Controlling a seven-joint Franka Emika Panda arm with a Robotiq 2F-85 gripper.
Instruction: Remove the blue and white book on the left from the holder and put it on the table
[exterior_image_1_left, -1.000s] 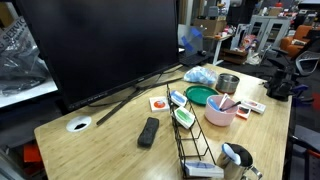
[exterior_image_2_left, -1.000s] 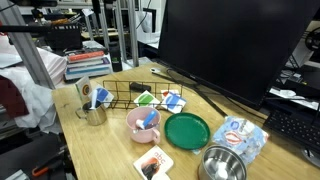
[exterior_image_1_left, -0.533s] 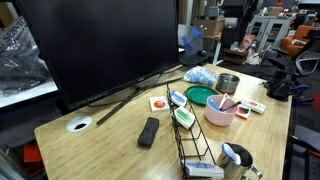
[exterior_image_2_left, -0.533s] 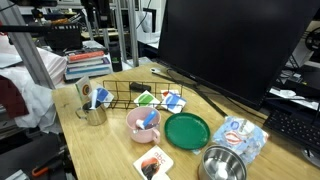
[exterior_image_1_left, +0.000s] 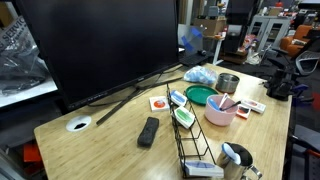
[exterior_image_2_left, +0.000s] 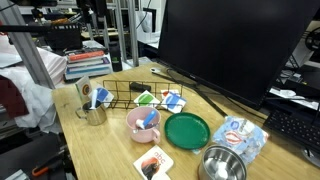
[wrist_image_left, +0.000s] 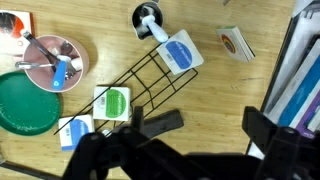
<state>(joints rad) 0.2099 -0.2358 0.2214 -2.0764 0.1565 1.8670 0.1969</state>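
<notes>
The blue and white book (wrist_image_left: 180, 51) stands in the end slot of the holder (wrist_image_left: 135, 82), next to a metal cup (wrist_image_left: 148, 18). It also shows in both exterior views (exterior_image_2_left: 100, 97) (exterior_image_1_left: 203, 170). The holder (exterior_image_2_left: 125, 96) (exterior_image_1_left: 190, 135) is a long black wire rack on the light wooden table (exterior_image_1_left: 110, 140). A green-and-white book (wrist_image_left: 115, 102) and a small blue-bordered book (wrist_image_left: 72, 132) sit at its other end. My gripper (wrist_image_left: 200, 130) is open and empty, high above the table, beside the holder and over the remote (wrist_image_left: 160, 125).
A pink bowl with utensils (wrist_image_left: 55, 60), a green plate (wrist_image_left: 25, 100) and a picture card (wrist_image_left: 12, 30) lie beside the holder. A small book (wrist_image_left: 237, 42) lies apart. A big monitor (exterior_image_1_left: 100, 45), a metal bowl (exterior_image_1_left: 228, 82), a plastic bag (exterior_image_1_left: 200, 75) and a white grommet (exterior_image_1_left: 79, 125) share the table.
The dark arm high at the back of one exterior view has shifted a little. Nothing on the table has moved.
</notes>
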